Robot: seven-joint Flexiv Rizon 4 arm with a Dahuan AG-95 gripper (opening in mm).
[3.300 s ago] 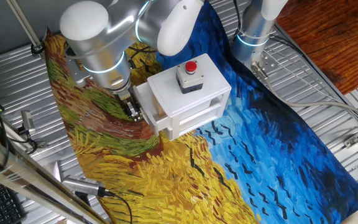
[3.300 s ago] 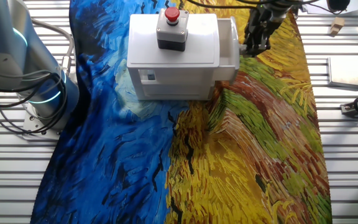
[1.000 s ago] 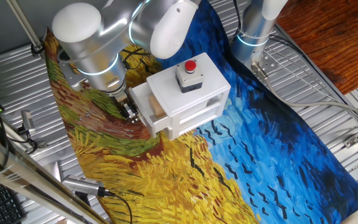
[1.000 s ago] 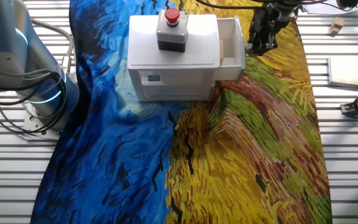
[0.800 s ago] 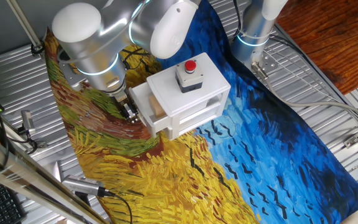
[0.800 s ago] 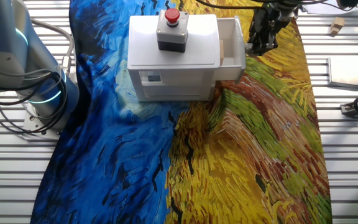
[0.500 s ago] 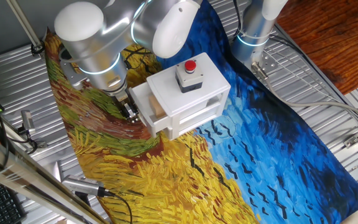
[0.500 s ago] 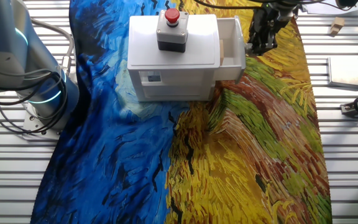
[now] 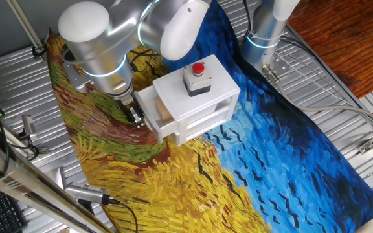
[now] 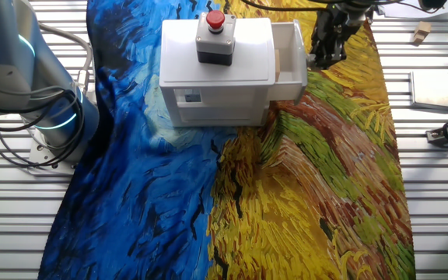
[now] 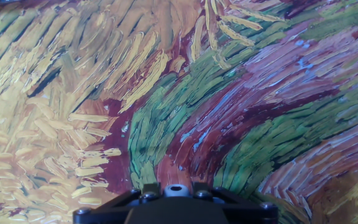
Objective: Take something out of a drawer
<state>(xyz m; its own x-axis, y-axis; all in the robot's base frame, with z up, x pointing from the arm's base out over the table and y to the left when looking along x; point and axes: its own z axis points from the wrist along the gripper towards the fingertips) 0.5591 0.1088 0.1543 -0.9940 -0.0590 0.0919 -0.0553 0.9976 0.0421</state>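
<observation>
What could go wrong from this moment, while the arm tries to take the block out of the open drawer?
The gripper sits at the front of the drawer, not above the wooden block, so it may bump the front when it moves over. The drawer is only partly pulled out, so the white box may crowd the fingers. The painted cloth is wrinkled beside the box, which might slide.

Robot lab: slotted aluminium bench [image 10: 434, 194], arm base [image 9: 264, 32], cables [image 10: 22, 140], emergency-stop button [image 9: 199, 69].
</observation>
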